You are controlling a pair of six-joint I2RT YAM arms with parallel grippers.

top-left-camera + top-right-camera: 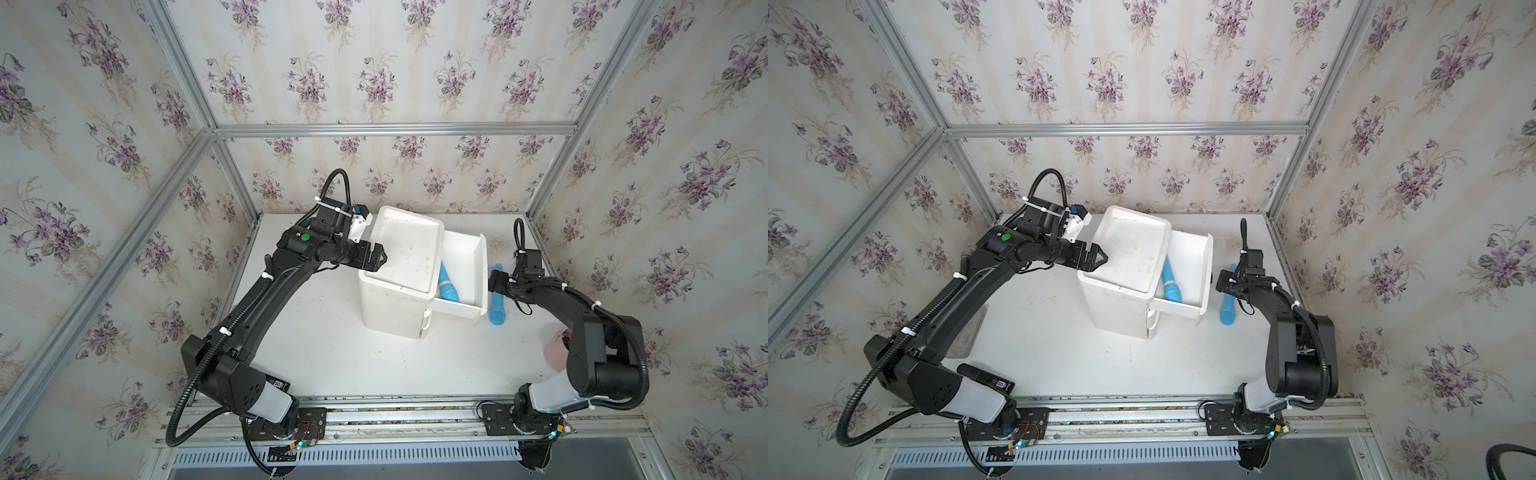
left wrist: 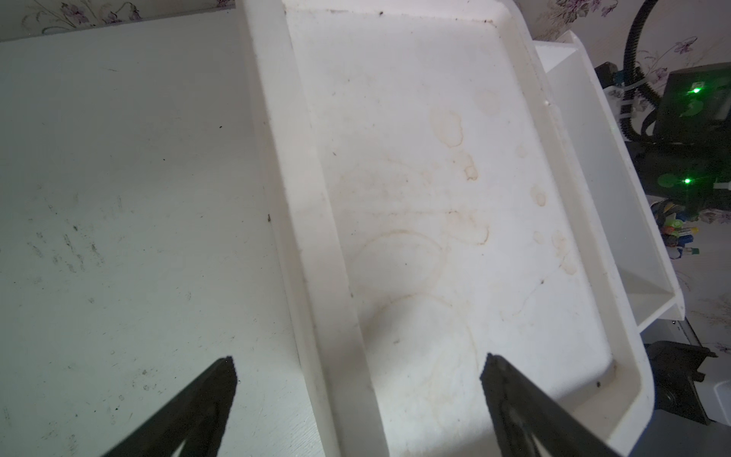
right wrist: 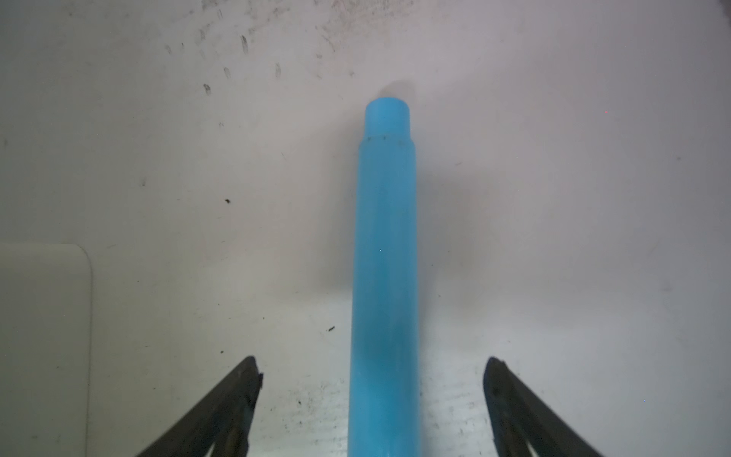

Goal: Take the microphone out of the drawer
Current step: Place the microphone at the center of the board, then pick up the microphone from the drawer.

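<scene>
blue microphone (image 3: 383, 257) sits on the surface (image 1: 332, 353) right of the drawer (image 1: 482, 270), right jaws open around it, left jaws open at the cabinet's (image 1: 407, 253) left edge

— How many blue cylinders (image 1: 448, 286) (image 1: 497, 309) do we see?
— We count two, plus one white cabinet (image 1: 390, 309) with one open drawer (image 1: 467, 262).
— And arms (image 1: 266, 299) (image 1: 582, 316)?
— We count two arms, two fingers (image 2: 205, 403) each, and one pink object (image 1: 555, 353).
</scene>
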